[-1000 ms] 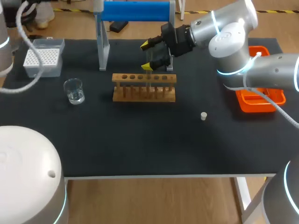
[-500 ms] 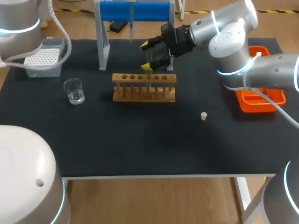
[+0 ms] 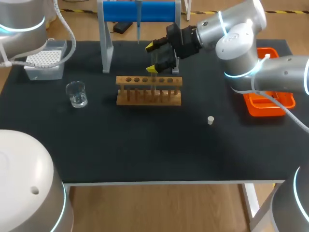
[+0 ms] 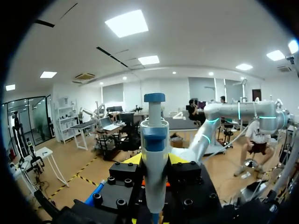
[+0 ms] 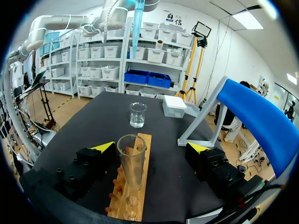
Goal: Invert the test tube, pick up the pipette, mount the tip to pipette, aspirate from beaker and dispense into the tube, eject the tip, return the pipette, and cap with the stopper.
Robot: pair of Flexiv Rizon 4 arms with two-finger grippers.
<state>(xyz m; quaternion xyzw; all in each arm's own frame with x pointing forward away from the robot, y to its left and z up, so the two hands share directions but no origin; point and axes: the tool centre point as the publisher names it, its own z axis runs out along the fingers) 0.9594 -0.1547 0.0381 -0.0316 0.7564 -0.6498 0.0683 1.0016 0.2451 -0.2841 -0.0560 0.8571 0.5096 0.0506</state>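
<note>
- One step in hand, by judgement: bringing the pipette [image 3: 138, 21] to the test tube to dispense. From the head view: pipette hanging nose down, high behind the right claw [image 3: 152, 58] and in front of the blue stand [image 3: 140, 10]. Tip box [image 3: 44, 60] well apart from that claw, on the side of the left arm [image 3: 21, 19], with the beaker [image 3: 76, 94] between box and wooden rack [image 3: 148, 96]. Advisable to carry the pipette over the test tube, set the tip straight above its mouth, lower it vertically, then dispense without tilt. Right arm in from its own side, claw just above the rack with one yellow tip over the other. Stopper [image 3: 210, 120] lying well apart from it, nearer the front of the table.
- From the left wrist view: left claw [image 4: 155, 158] closed on the pipette body, one finger at each side, plunger end ahead of the fingers. Better to grip firmly, with no turning of the body in the fingers during the dispensing. Looks up into the room, with no table in sight from here.
- From the right wrist view: right claw wide open, test tube [image 5: 131, 161] upright in the rack midway between the fingers, touching neither, mouth up. Beaker and tip box ahead of the claw, beyond the end of the rack. Best to leave this arm quiet and clear of the path of the pipette.
</note>
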